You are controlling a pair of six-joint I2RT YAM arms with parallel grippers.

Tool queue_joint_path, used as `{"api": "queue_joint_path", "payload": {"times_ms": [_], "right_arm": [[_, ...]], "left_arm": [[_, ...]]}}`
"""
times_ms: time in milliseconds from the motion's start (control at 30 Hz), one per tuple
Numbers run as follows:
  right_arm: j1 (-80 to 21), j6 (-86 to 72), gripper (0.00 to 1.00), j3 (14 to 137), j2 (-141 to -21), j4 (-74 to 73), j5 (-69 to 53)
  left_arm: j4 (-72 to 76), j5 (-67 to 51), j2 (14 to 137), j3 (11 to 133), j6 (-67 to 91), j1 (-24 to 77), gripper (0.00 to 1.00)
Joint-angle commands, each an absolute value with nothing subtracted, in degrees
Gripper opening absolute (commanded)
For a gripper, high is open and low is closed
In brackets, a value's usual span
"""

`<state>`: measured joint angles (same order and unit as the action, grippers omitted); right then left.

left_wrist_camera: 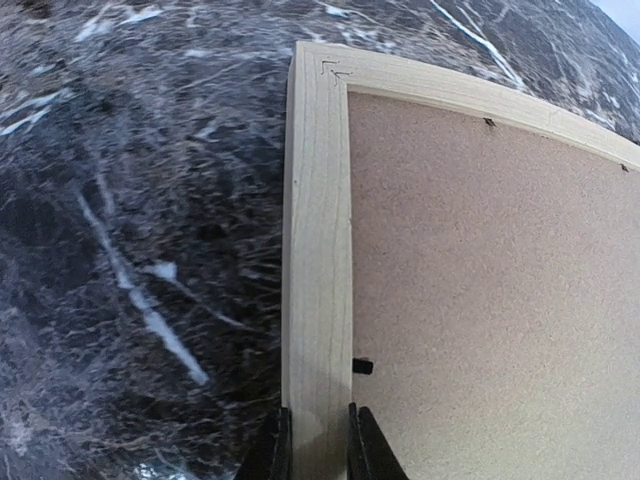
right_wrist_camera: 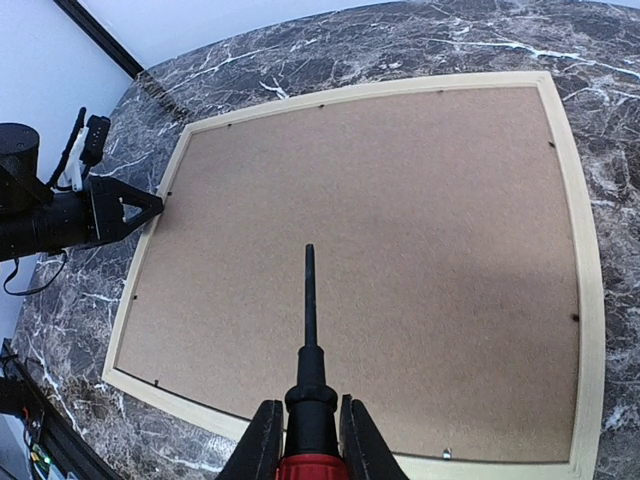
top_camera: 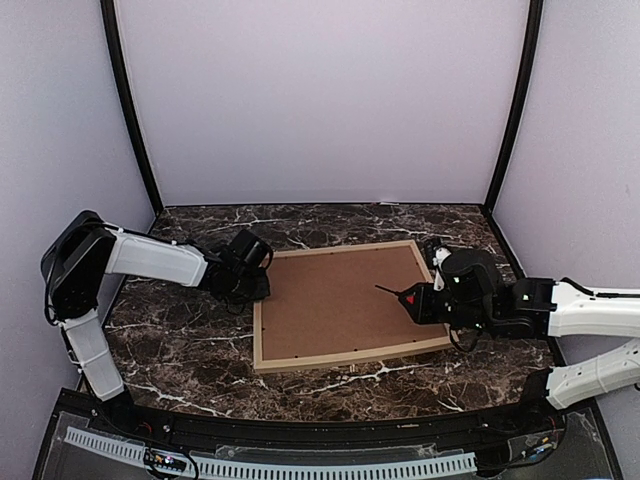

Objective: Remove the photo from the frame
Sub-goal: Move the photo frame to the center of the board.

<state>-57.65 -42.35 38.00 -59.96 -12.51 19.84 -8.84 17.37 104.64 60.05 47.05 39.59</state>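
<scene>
The frame (top_camera: pixel 350 356), thin light wood, lies face down on the marble table, and the brown backing board (top_camera: pixel 345 300) fills its back. The photo is hidden under that board. My left gripper (left_wrist_camera: pixel 318 445) is shut on the frame's left moulding (left_wrist_camera: pixel 318 250), one finger outside it and one on the board side. In the top view the left gripper (top_camera: pixel 258 286) sits at the frame's left edge. My right gripper (right_wrist_camera: pixel 310 440) is shut on a red-handled screwdriver (right_wrist_camera: pixel 310 330). Its black shaft points out over the backing board (right_wrist_camera: pixel 380 220) from the frame's right side (top_camera: pixel 412 300).
Small black tabs (left_wrist_camera: pixel 362 366) sit along the board's edge against the moulding; others show on the right side (right_wrist_camera: pixel 574 318). Marble tabletop (top_camera: pixel 180 340) surrounds the frame. Pale walls close the back and both sides, with black posts at the corners.
</scene>
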Motion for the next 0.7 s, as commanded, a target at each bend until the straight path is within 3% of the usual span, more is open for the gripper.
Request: {"api": "queue_joint_path", "payload": {"times_ms": [0,267,667], "right_arm": [[-57.7,-42.5,0.0,38.9,-60.6,-8.9,19.0],[-57.6,-42.7,0.0,38.4,-60.8,-8.2,18.6],[-57.6,-43.1,0.0,38.2,-60.3,-8.5,18.3]], "left_arm": [[-21.3,21.1,104.7,53.3,53.7,37.8,0.1],[-14.4,14.0,99.1,44.2,60.4,39.4,0.11],[-10.6,12.1,97.5,43.8,67.9,45.5,0.17]]}}
